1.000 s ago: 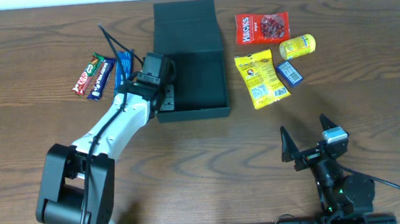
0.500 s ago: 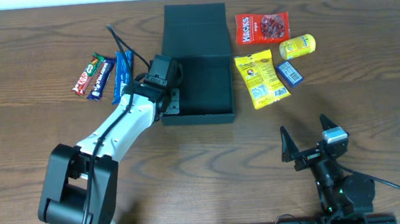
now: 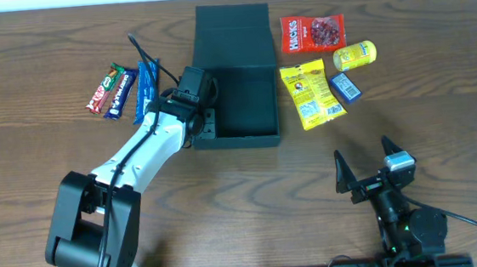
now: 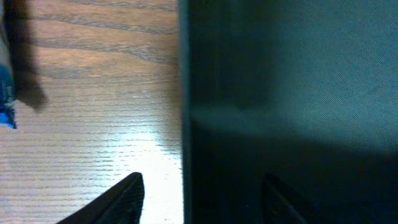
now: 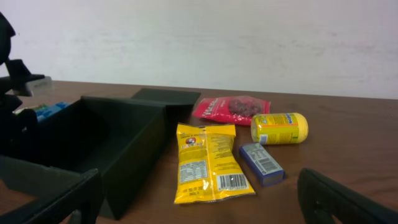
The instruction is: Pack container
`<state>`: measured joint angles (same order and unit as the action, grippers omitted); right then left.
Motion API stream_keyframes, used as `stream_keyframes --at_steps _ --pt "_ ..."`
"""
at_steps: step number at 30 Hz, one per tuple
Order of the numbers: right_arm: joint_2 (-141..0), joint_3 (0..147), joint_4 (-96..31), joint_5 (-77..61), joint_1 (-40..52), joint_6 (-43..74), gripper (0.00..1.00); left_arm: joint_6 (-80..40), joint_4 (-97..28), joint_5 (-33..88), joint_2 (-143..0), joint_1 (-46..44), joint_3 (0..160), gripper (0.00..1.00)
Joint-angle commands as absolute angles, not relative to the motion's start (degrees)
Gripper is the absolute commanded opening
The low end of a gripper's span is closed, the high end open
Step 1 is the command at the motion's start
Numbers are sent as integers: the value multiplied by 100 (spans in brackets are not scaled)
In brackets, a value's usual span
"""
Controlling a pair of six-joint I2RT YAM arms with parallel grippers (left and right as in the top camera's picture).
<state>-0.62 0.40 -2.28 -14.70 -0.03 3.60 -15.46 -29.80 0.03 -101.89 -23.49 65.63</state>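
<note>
The left hand (image 4: 202, 198) straddles the frame-left wall of the container (image 3: 244, 90), fingers (image 4: 129, 198) spread and unclamped. The right hand (image 3: 364, 156) hangs open at lower right of the frame.

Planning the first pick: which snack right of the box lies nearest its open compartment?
The yellow packet, beside the container's wall; the red bag, yellow tub and blue pack lie farther off.

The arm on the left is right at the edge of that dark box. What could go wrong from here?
1. The left gripper straddles the container's left wall, one finger inside, one outside; a sideways move could drag the container into the nearby yellow snack packet.
2. The blue bar lies close by the left arm; a swing might sweep it away.
3. The yellow canister lies on its side and may roll if nudged.
</note>
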Motion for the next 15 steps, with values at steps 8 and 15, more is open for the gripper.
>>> stream_keyframes --at_steps 8,15 --pt "-34 32 -130 -2311 -45 318 99 -1590 -3245 261 -10071 -2370 6637 45" --pt "-34 32 209 -2963 -45 784 99 -1592 -3341 307 -10071 -2370 6637 42"
